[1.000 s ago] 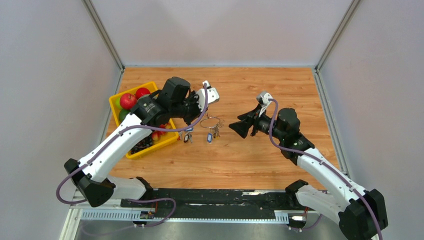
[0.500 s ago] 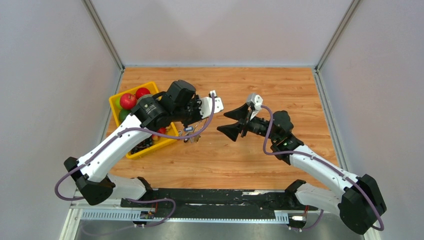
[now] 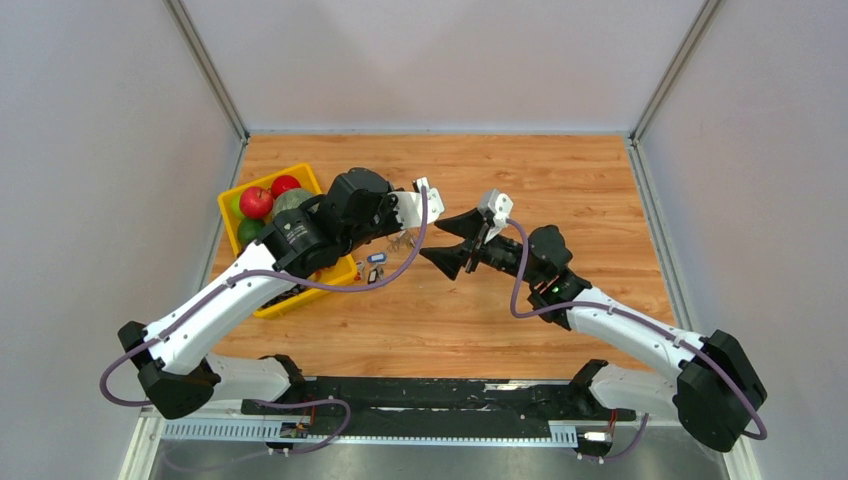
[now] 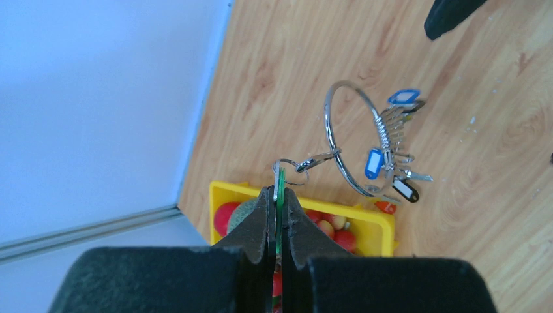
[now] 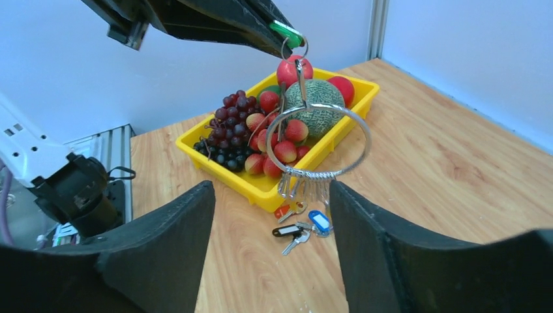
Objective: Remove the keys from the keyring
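A wooden desk (image 3: 600, 180) is enclosed by pale walls (image 3: 440, 60) on three sides, with metal posts set in the far corners. In the top view, a yellow basket (image 5: 343, 127) heaped with fruit is placed at about 9 o'clock on the desk. The left arm is stretched from 7 o'clock up over the basket toward the desk's centre. Its gripper (image 4: 277, 195) is closed on a flat green tag (image 4: 280, 186), which is pinched edge-on between the fingertips. From that tag, through a small ring and clasp, the keyring (image 4: 327, 127) is hung above the wood just beside the basket's near wall. The keys (image 4: 391, 163) are bunched at its lowest part, with blue and black tags among them. Whether the lowest keys touch the desk cannot be told. The right arm is extended from 5 o'clock, its forearm laid low and pointed toward 9 o'clock. Its gripper (image 3: 442, 243) is held wide open, facing the keyring from close by. In the right wrist view the loop is framed between the two spread fingers and touched by neither.
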Tool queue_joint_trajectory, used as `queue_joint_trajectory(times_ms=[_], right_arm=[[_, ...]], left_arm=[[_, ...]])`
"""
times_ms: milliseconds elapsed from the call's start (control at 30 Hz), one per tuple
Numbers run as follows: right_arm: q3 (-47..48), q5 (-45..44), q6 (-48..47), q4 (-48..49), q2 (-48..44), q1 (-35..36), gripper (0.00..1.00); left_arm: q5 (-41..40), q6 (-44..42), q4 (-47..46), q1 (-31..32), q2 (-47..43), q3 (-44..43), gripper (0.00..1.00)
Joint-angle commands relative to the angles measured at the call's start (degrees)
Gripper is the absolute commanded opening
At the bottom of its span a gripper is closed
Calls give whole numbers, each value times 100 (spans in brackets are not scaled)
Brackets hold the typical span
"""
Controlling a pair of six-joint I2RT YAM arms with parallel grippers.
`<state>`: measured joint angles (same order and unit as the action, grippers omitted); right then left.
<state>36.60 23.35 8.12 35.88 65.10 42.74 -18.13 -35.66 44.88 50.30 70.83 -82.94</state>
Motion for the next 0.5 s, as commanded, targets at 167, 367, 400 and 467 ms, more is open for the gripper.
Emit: queue_joint_trajectory(times_ms=[167, 367, 400, 467], right_arm=[[442, -143, -94, 824, 694, 59, 65], [513, -149, 76, 1264, 924, 169, 75], [540, -174, 64, 1306, 956, 203, 75], [629, -234, -18, 1333, 1049, 282, 75]], left_arm=[[-462, -39, -307, 233, -97, -201, 0], [-779, 296, 132, 399, 173, -491, 0], [-788, 393, 211, 413, 226, -554, 0], [-821, 504, 275, 472, 279, -613, 0]])
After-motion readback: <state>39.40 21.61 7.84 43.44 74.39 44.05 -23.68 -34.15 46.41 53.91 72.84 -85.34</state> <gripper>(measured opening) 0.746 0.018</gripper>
